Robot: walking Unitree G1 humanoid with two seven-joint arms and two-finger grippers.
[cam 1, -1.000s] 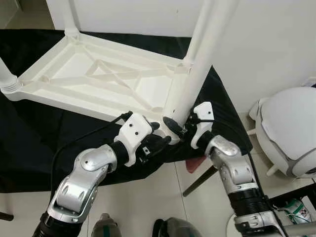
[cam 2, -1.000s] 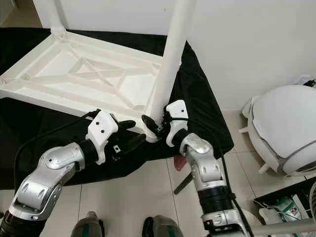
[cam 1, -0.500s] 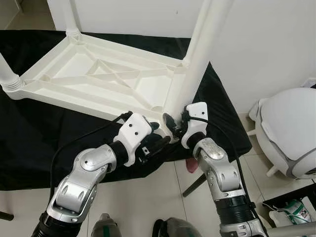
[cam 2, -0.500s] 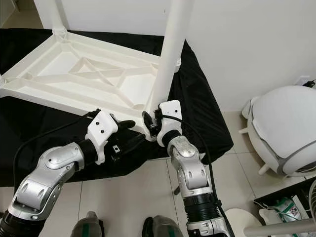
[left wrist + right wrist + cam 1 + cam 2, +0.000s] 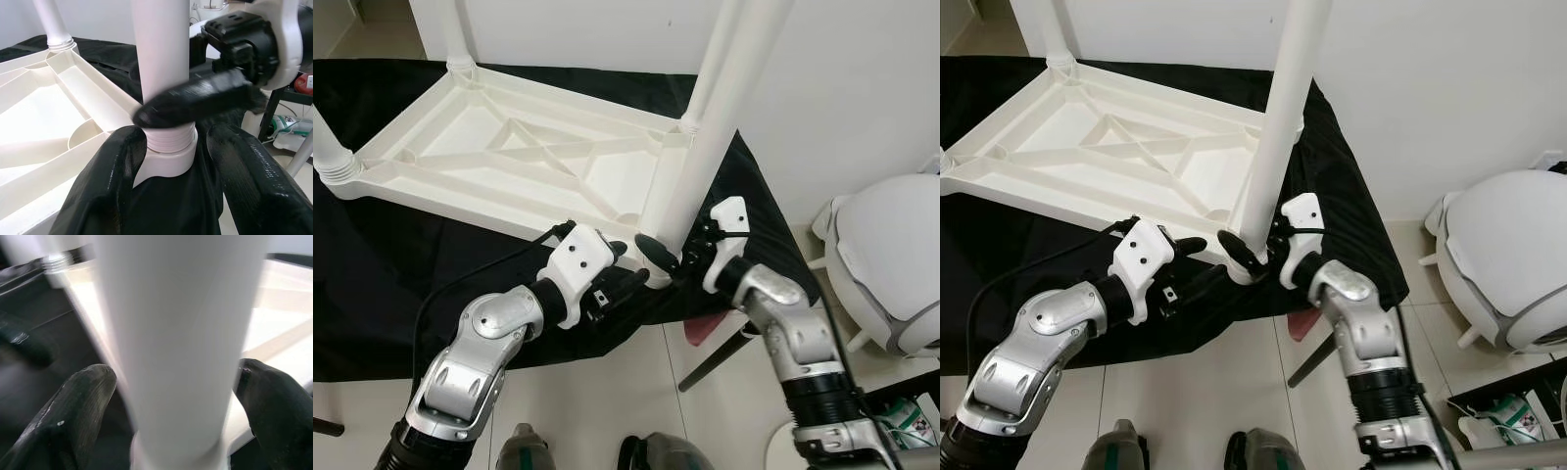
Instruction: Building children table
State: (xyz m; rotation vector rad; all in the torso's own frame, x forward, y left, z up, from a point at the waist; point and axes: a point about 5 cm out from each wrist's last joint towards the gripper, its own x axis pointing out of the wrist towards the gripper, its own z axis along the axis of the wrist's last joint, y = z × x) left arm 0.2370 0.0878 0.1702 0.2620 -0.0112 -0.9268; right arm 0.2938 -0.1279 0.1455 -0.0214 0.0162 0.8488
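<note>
Table [image 5: 460, 147] upside-down on black cloth [image 5: 372, 264], tiled floor [image 5: 607, 382]; right hand [image 5: 668, 257] round leg [image 5: 705, 147], left hand [image 5: 622, 269] open nearby.

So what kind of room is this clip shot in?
Probably a room in a home, being used for furniture assembly: tiled floor, plain white wall, and an upturned white plastic table on a black cloth, plus a white domed appliance I can't identify.

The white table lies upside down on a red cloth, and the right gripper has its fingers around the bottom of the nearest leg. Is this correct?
One detail is wrong: the cloth is black, not red, as the left eye view shows. The rest holds: the white table lies upside down on it, and the right gripper has its fingers on either side of the base of the nearest leg.
</note>
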